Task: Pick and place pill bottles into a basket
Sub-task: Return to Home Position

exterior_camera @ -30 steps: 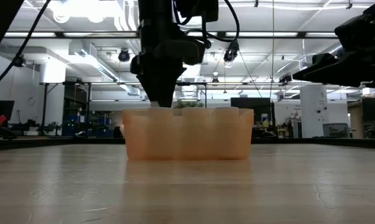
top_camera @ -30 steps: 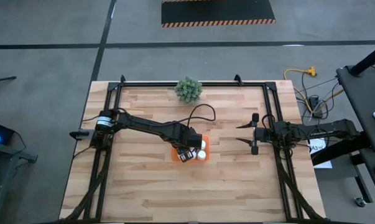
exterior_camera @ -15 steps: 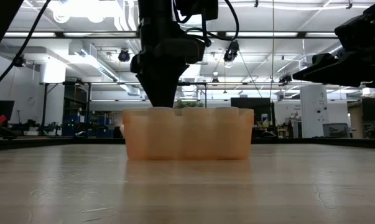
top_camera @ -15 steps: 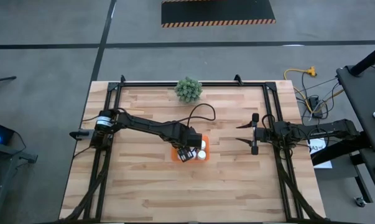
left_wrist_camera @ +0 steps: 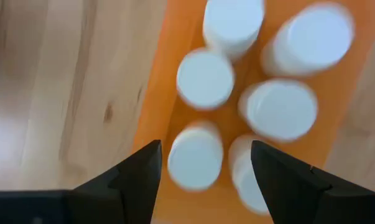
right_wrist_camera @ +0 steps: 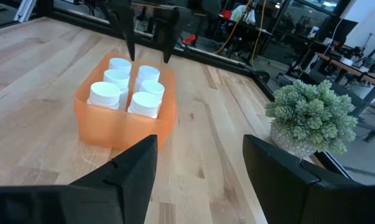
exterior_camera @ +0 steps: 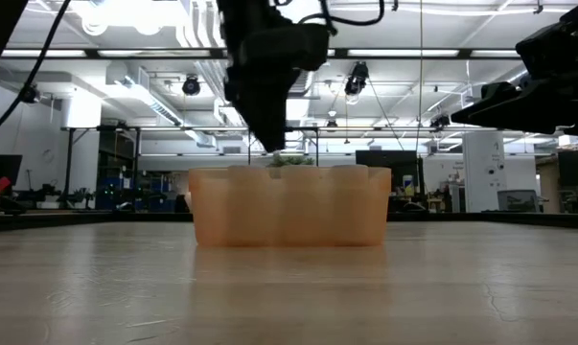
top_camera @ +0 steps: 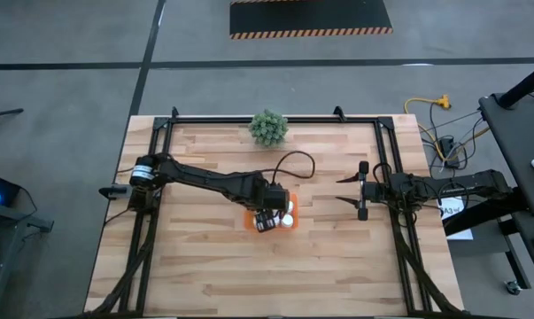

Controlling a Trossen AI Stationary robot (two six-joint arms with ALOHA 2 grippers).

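Note:
The orange tray (top_camera: 249,219) stands at the table's middle and also shows in the low view (exterior_camera: 289,211) and the right wrist view (right_wrist_camera: 122,132). Six white pill bottles (left_wrist_camera: 204,78) stand upright in it, on their bases, in two rows (right_wrist_camera: 128,84). My left gripper (left_wrist_camera: 203,168) is open and empty. It hangs just above the bottles, fingers pointing down (exterior_camera: 272,144), over one end of the tray (top_camera: 267,221). My right gripper (top_camera: 342,191) is open and empty, to the right of the tray, above the table.
A small green bushy plant (top_camera: 268,128) in a pot stands at the table's far edge and also shows in the right wrist view (right_wrist_camera: 311,121). A black frame (top_camera: 275,118) runs along the table's far, left and right sides. Bare wood lies in front of the tray.
My left gripper has risen a little: its fingertips, which reached down to the tray's rim, now stand clear above it. The tray and the bottles have not moved.

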